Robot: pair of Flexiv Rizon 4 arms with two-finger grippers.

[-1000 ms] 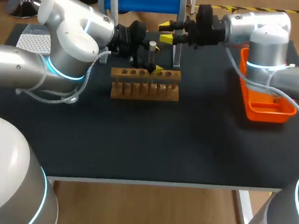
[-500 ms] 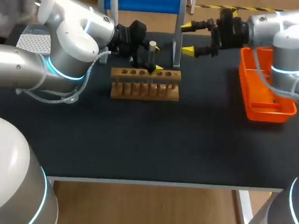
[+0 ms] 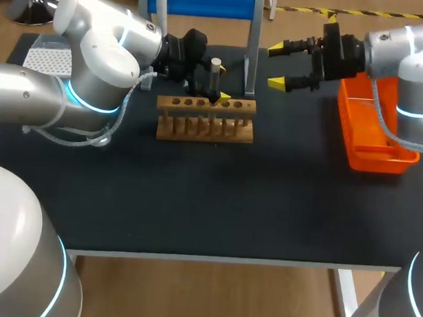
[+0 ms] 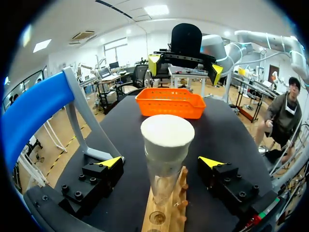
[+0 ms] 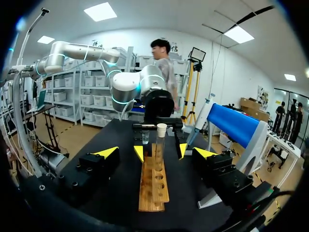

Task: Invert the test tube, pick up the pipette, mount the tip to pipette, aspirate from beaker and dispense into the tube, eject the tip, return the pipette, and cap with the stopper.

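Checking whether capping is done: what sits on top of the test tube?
A white stopper caps the test tube, standing in the wooden rack. Liquid inside cannot be made out.

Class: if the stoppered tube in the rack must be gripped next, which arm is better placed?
Left. The open left gripper straddles the tube; the right gripper hangs open near the orange tray, away from the rack.
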